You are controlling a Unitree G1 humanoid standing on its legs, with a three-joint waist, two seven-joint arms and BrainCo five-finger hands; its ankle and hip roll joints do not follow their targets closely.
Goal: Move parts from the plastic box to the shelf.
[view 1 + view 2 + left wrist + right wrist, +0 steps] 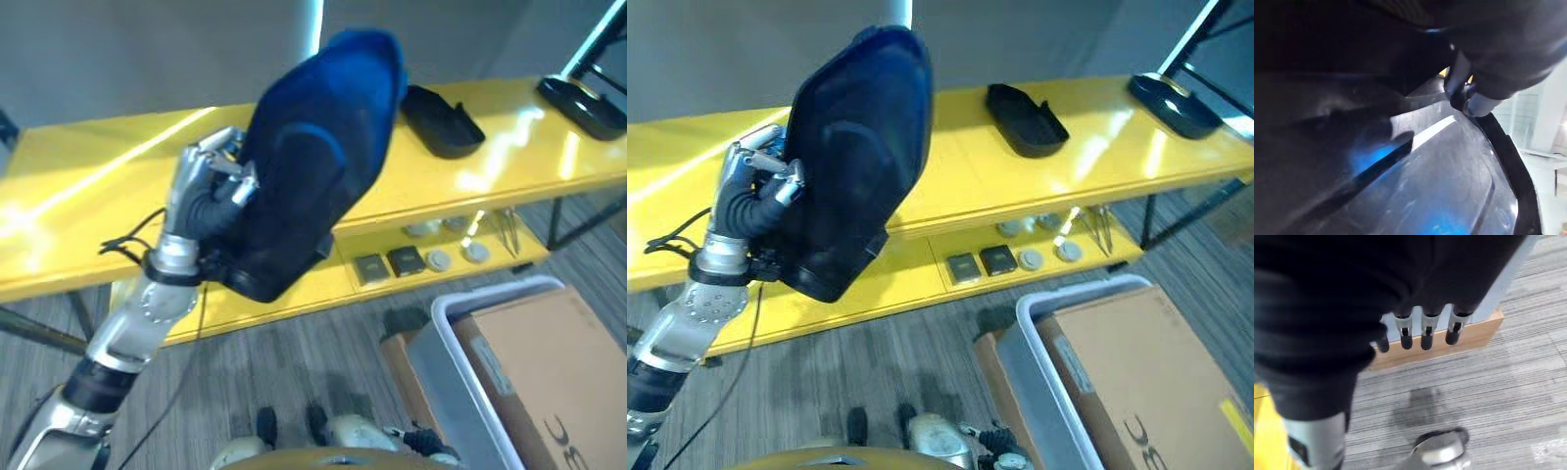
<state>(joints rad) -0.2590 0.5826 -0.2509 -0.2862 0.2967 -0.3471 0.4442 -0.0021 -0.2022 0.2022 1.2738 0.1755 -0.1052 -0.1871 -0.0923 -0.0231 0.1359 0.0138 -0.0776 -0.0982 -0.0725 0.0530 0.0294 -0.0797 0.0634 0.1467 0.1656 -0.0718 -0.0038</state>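
Observation:
My left hand (pixel 201 191) is shut on the edge of a large dark blue-black moulded plastic part (pixel 313 166). It holds the part tilted in the air above the front of the yellow shelf (pixel 88 186). In the left wrist view the part's glossy inner surface (pixel 1425 186) lies close under the hand, with one finger (pixel 1469 98) curled over its rim. The grey plastic box (pixel 441 362) stands on the floor at lower right with a brown cardboard box (pixel 549 372) in it. My right hand (pixel 1422 330) hangs open over the floor, holding nothing.
Two more black parts (pixel 441 119) (pixel 583 103) lie on the shelf's top board to the right. Small dark blocks and round pieces (pixel 407 259) sit on the lower board. A cardboard box (pixel 397 348) stands beside the grey box on the grey carpet.

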